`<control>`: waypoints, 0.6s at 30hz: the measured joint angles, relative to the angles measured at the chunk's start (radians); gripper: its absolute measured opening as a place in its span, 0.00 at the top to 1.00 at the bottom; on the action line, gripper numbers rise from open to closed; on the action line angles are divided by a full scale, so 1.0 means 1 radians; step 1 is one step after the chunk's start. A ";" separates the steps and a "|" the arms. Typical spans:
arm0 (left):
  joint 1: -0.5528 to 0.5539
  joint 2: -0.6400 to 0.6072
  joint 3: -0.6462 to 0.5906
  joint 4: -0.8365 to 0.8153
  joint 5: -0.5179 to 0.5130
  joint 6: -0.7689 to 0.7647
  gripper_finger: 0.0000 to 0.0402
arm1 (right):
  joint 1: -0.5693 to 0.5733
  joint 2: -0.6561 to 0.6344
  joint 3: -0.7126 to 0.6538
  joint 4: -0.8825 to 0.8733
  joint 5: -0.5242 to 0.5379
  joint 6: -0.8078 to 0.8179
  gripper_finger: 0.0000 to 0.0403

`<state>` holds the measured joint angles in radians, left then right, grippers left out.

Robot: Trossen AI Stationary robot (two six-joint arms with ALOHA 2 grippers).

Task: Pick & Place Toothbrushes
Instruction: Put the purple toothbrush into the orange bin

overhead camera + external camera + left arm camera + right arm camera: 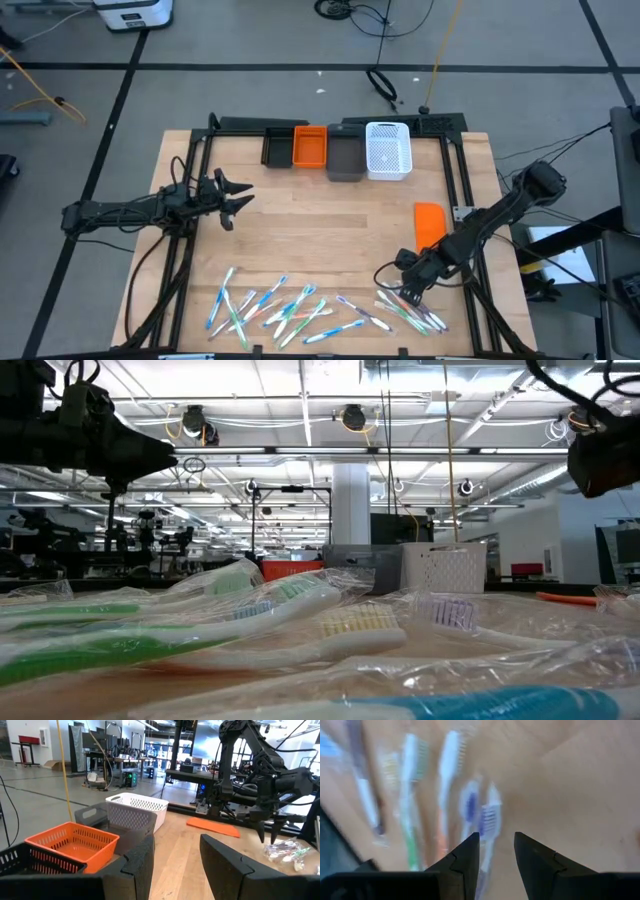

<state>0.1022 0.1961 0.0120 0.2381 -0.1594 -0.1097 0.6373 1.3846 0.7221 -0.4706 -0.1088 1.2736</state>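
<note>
Several toothbrushes in clear wrappers lie flat along the table's near edge: one scatter [272,308] at the near middle and a smaller heap [412,314] at the near right. My right gripper [407,289] hangs open just above that heap, fingers slanting down. In the right wrist view its fingers [496,845] stand above a purple-and-white toothbrush [481,812] without touching it. In the left wrist view its tips [268,834] sit clear of the wrapped brushes [284,851]. My left gripper [236,196] waits open and level over the table's left side.
Along the far edge stand a black bin [277,148], an orange bin [309,146], a grey bin [345,157] and a white bin [388,150]. A flat orange block [430,222] lies at the right, behind my right gripper. Bare wood shows at the table's middle [330,220].
</note>
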 joint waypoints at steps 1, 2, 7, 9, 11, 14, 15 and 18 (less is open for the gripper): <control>0.000 0.000 0.000 0.000 0.000 0.000 0.60 | 0.000 0.005 -0.001 0.003 0.000 -0.001 0.72; 0.000 0.000 0.000 0.000 0.000 0.000 0.60 | 0.000 0.007 -0.001 0.009 0.000 -0.001 0.72; 0.000 0.000 0.000 0.000 0.000 0.000 0.60 | 0.000 0.006 -0.001 0.046 0.003 -0.001 0.72; 0.000 0.000 0.000 0.000 0.000 0.000 0.60 | 0.000 0.006 -0.001 0.048 0.003 0.003 0.72; 0.000 0.000 0.000 0.000 0.000 0.000 0.60 | 0.000 0.006 -0.001 0.047 0.004 0.004 0.72; 0.000 0.000 0.000 0.000 0.000 0.000 0.60 | 0.000 0.007 -0.001 0.047 0.012 0.005 0.72; 0.000 0.000 0.000 0.000 0.000 0.000 0.60 | 0.000 0.009 -0.001 0.048 0.019 0.005 0.72; 0.000 0.000 0.000 0.000 0.000 0.000 0.60 | 0.000 0.029 -0.001 0.048 0.029 -0.002 0.72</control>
<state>0.1024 0.1963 0.0120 0.2379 -0.1593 -0.1093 0.6369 1.4140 0.7212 -0.4225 -0.0799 1.2714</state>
